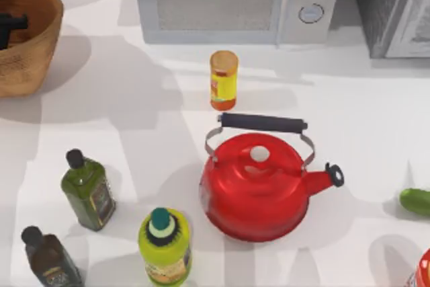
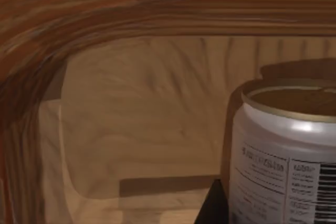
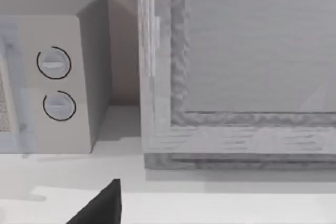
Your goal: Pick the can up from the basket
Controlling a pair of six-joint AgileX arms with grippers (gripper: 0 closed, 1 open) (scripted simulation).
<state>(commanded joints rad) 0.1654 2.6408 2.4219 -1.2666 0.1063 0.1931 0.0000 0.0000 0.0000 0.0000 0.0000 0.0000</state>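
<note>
While left hand sits inside basket beside can, finger state unclear.

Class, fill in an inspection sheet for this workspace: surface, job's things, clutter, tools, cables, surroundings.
Surface: white table, shadowed.
Job's things: silver cylindrical can upright inside tan wooden basket, top view's far left.
Clutter: red kettle, yellow jar with orange lid, three bottles, green item at right edge.
Tools: left tool inside basket beside can; right tool's dark finger near microwave.
Cables: nothing seen.
Surroundings: grey microwave.
</note>
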